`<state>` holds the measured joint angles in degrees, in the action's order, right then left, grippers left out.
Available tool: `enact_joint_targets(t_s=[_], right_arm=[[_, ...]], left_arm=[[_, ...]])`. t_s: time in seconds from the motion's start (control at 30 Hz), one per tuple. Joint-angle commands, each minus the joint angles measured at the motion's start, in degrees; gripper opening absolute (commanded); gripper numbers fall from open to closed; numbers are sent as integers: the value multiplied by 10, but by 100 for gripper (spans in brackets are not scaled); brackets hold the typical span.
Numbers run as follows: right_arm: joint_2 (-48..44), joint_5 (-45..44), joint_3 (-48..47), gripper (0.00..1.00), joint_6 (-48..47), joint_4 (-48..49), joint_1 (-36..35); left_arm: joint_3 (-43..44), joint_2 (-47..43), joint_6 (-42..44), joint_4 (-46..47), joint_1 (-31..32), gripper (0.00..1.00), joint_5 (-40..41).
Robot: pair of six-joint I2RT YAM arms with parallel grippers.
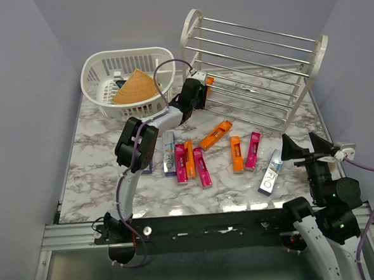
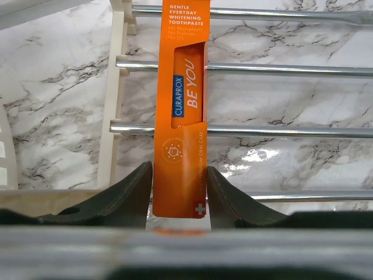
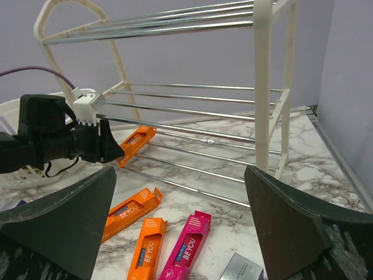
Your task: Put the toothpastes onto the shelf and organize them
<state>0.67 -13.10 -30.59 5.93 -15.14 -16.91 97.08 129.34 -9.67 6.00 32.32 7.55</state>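
Toothpastes (image 1: pixel 189 157) were mostly loose on the marble table (image 1: pixel 97 133) in front of the shelf (image 1: pixel 192 35). Far left you had the white basket (image 1: pixel 100 75) with the tan cone (image 1: pixel 136 86) in it. Next, your left gripper (image 1: pixel 204 85) was at the shelf's left end, with one orange carton (image 2: pixel 180 116) lying across the lowest rods between its fingers (image 2: pixel 131 198). The jaws were partly open and right against both long sides. I couldn't tell if they clamped it or only flanked it. Then the loose row on the table: left silver carton (image 1: pixel 169 154), then magenta, orange and magenta packed close. An angled orange carton (image 1: pixel 216 135) lay nearer the shelf, then an orange and a magenta side by side, and the right silver carton (image 1: pixel 270 173). Your right gripper (image 1: pixel 306 146) hung just right of that, jaws spread wide, holding nothing.
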Motion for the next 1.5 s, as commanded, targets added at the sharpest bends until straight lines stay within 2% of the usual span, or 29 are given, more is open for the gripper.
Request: enact_joint_targets(t_s=[0.0, 0.2, 0.27, 0.53, 0.73, 0.83, 0.97, 1.03, 1.17, 1.43, 1.47], right_arm=[[-164, -14, -10, 100, -8, -9, -6], [-165, -18, -11, 100, -10, -12, -10], [-165, -17, -11, 100, -9, -12, -10], [-165, -22, -12, 100, -12, -14, -16], [-165, -23, -12, 100, -13, -14, -17], [-165, -24, -12, 100, -13, -15, -18], [-166, -25, -13, 100, -13, -16, -19], [-166, -26, -14, 100, -13, -16, -20], [-166, -29, -14, 100, -12, -17, -23], [-165, -37, -15, 100, -15, -18, -28], [-166, -38, -14, 100, -15, -18, -29]], left_arm=[[20, 3, 1, 11, -4, 56, 10], [4, -9, -8, 8, -4, 69, 6], [-27, -29, -15, 26, -4, 74, 7], [-101, -79, -46, 66, -2, 75, -4], [-152, -104, -95, 105, -1, 73, 16], [-163, -109, -125, 111, -1, 68, 32], [-155, -100, -152, 105, -1, 49, 29], [-148, -94, -161, 99, -1, 47, 26], [-136, -78, -170, 92, -2, 31, 32], [-95, -48, -184, 72, -2, 23, 33], [-88, -43, -185, 67, -2, 20, 35]])
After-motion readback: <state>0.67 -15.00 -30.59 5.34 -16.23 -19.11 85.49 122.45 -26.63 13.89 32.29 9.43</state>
